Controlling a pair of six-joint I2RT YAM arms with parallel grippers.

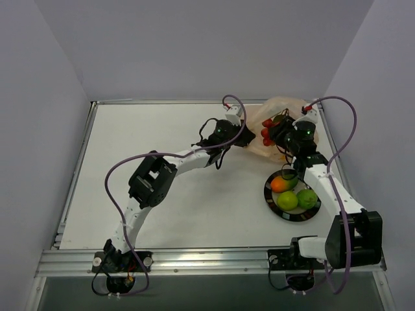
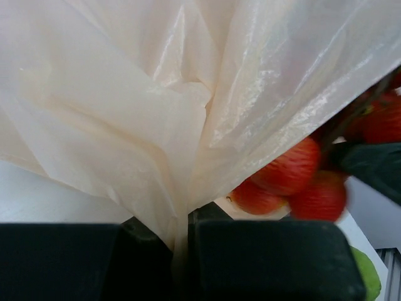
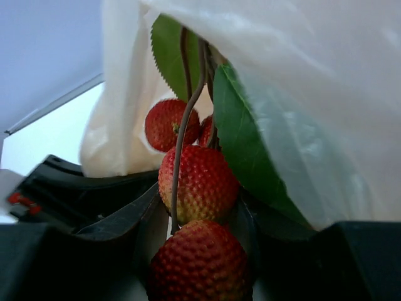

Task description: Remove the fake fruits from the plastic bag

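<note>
**Overhead and wrist views.** The left hand is closed on a gathered fold of the plastic bag. The thin film is pinched flat between its two fingers and fans out beyond them. The bag lies at the far right part of the worktop, directly ahead of both hands.

The right hand meets the bag from the side opposite the left hand and grips the berry cluster. One red berry is wedged between its fingers and a second sits just beyond the fingertips. Further berries, a green leaf and a brown stem run from there under the edge of the bag, so the cluster is partly out of the bag's mouth. In the left wrist view the same berries show just to the right of the closed fingers, below the bag's hem.

Behind the right hand, toward that arm's base, a black-rimmed plate carries the mango and two green apples. These lie close together, outside the bag.
</note>
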